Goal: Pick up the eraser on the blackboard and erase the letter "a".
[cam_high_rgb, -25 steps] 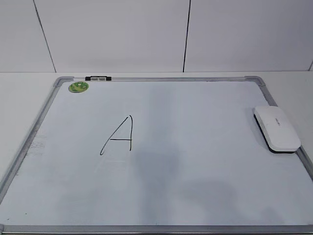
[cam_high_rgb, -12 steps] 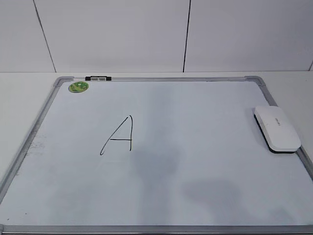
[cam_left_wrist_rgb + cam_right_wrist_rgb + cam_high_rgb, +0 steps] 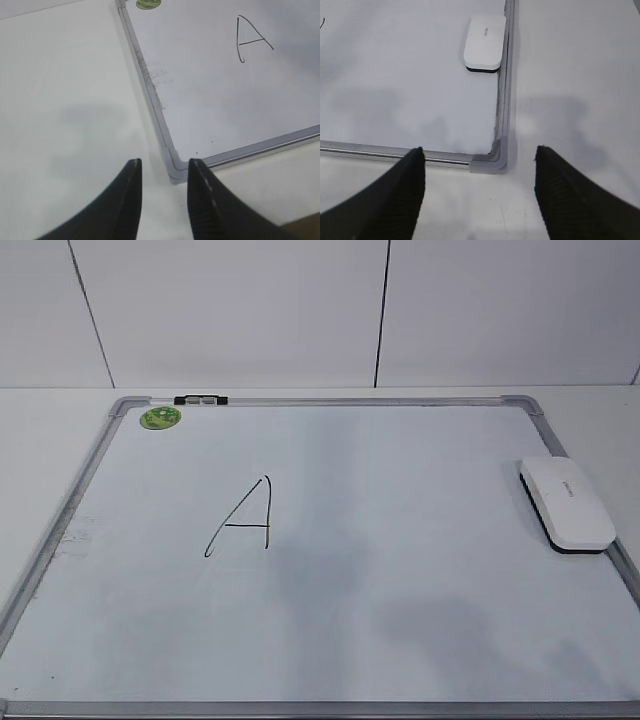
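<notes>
The white oblong eraser (image 3: 566, 504) lies on the whiteboard (image 3: 330, 400) against its right frame; it also shows in the right wrist view (image 3: 484, 41). A large capital "A" (image 3: 245, 520) in black marker stands left of the board's centre and shows in the left wrist view (image 3: 252, 40). No small lowercase "a" is in view. My left gripper (image 3: 164, 167) is open and empty above the table at the board's near left corner (image 3: 175, 172). My right gripper (image 3: 479, 150) is wide open and empty above the board's near right corner (image 3: 490, 161). Neither gripper shows in the exterior view.
A green round magnet (image 3: 160, 418) sits in the board's far left corner, also at the top of the left wrist view (image 3: 148, 4). A small black clip (image 3: 200, 399) sits on the far frame. White table surrounds the board; a white wall stands behind.
Only the faint shadows on the near part of the board have shifted a little. The eraser, the board and the writing have not moved.
</notes>
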You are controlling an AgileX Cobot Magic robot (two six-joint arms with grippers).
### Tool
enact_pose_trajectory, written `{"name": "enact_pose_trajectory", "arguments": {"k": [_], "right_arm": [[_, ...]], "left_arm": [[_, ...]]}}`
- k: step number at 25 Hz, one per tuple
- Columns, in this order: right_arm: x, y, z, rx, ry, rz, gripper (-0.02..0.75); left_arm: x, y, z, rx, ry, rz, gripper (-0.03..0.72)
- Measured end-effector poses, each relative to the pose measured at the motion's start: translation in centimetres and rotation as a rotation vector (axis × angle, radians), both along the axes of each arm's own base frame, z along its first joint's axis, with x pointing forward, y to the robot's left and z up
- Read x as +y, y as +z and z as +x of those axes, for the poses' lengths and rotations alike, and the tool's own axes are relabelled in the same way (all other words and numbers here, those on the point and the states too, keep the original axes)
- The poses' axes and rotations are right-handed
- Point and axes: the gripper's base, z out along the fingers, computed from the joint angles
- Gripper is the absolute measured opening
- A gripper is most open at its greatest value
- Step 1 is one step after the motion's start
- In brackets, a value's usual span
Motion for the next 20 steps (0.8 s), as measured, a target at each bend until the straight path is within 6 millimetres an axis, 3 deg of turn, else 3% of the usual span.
{"name": "enact_pose_trajectory", "arguments": {"k": [20], "right_arm": [[-0.08,0.02,0.05,-0.006,-0.007,-0.006,0.522]], "left_arm": [[0.04,0.0,0.01,0.0,0.003,0.002,0.235]]}}
